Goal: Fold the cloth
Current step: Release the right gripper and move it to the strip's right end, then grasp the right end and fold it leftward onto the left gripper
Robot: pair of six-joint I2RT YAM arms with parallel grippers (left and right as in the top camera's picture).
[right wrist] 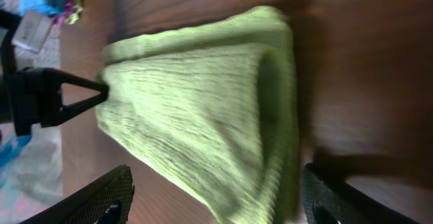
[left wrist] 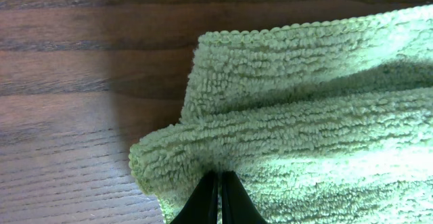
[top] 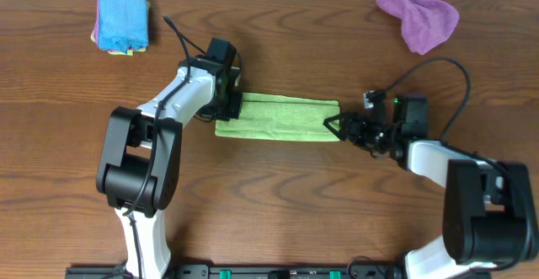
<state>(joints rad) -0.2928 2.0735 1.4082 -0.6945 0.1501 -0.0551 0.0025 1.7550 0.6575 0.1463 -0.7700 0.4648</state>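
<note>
Well, overhead the cloth (top: 278,116) lies as a long lime-green strip across the middle of the wooden table (top: 278,203). The left gripper (top: 234,106) is at one end and the right gripper (top: 333,127) at the other. That view also takes in the crumpled purple cloth (top: 418,15) far right and the blue cloth (top: 123,24), folded square, far left. Now the left wrist camera, close in: looped, nubbly pile, a stitched edge, and the black fingertips (left wrist: 206,198) pressed together, pinching a soft rolled fold. Over to the right wrist view, blurred: its dark fingers (right wrist: 101,197) stand spread wide, the cloth's rounded, doubled end lying between them
</note>
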